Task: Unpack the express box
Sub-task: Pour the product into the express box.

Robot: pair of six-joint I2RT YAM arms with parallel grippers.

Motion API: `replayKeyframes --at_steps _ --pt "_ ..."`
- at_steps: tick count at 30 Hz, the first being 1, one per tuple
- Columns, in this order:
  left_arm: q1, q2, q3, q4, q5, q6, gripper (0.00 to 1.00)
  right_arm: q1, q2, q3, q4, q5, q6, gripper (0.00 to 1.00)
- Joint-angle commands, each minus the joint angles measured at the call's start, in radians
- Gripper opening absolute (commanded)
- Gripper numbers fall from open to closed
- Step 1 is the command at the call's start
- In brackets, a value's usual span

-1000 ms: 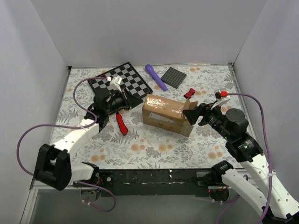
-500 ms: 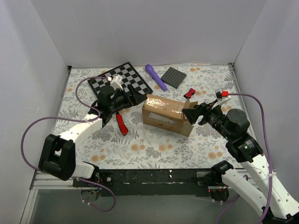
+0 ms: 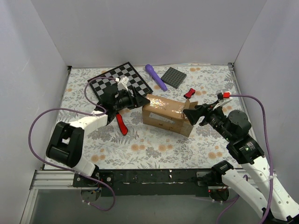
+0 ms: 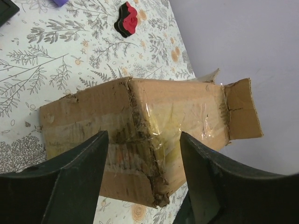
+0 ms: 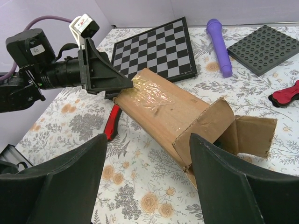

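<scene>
Two open grippers flank a taped express box (image 3: 164,113).
Its long axis runs between them: left gripper (image 3: 140,101) gapes at the taped end, right gripper (image 3: 188,116) at the loose flap.

Brown express box (image 3: 166,113), black-and-white chessboard (image 3: 117,79), purple rod (image 3: 155,77), grey plate (image 3: 174,77), floral tablecloth (image 3: 154,144).

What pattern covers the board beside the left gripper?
Black-and-white checks; the chessboard shows best in right wrist view.

express box (image 3: 166,113): rough corrugated cardboard, glossy tape (image 4: 180,116)
</scene>
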Motion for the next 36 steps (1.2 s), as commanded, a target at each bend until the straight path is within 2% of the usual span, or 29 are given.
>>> replayKeyframes --at_steps 1,5,6,8,9,12,21,28,36 --pt "0.002 0.023 -0.011 0.064 0.077 0.007 0.58 0.005 -0.008 -0.008 0.029 0.012 -0.013 0.79" --pt "0.002 0.036 -0.042 0.086 0.107 0.009 0.49 0.005 -0.012 -0.013 0.023 0.021 -0.018 0.79" --pt "0.002 0.036 -0.048 0.093 0.107 0.01 0.4 0.005 -0.011 -0.013 0.021 0.021 -0.018 0.79" --pt "0.002 0.04 -0.053 0.101 0.108 0.016 0.3 0.005 -0.009 -0.014 0.024 0.019 -0.017 0.79" --pt "0.004 0.045 -0.053 0.098 0.111 0.018 0.19 0.005 -0.009 -0.016 0.026 0.019 -0.015 0.79" --pt "0.004 0.045 -0.05 0.087 0.114 0.035 0.01 0.005 -0.005 -0.011 0.026 0.018 -0.018 0.79" --pt "0.004 -0.047 -0.053 0.058 0.067 0.019 0.0 0.005 -0.002 -0.007 0.027 0.015 -0.02 0.79" --pt "0.002 -0.191 0.096 -0.121 -0.085 0.099 0.0 0.005 -0.006 -0.011 0.032 0.016 -0.024 0.79" --pt "0.004 -0.197 0.378 -0.356 -0.204 0.264 0.0 0.005 -0.026 -0.027 0.046 0.01 -0.026 0.79"
